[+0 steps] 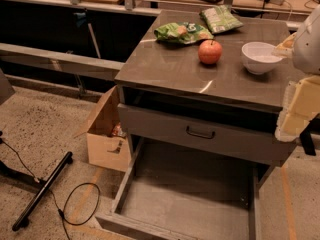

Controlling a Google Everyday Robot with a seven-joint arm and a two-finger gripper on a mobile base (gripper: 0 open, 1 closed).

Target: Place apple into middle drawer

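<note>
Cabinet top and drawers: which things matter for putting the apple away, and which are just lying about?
Job: apple, open middle drawer, gripper at the right edge.
Lying about: white bowl, nearer green snack bag, farther green snack bag, cardboard box.

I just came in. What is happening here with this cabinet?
A robot is working at a grey cabinet. Its gripper is at the right edge of the view, beside the cabinet top and apart from the apple. The apple sits on top near a white bowl. The middle drawer is pulled open, its visible floor bare.
</note>
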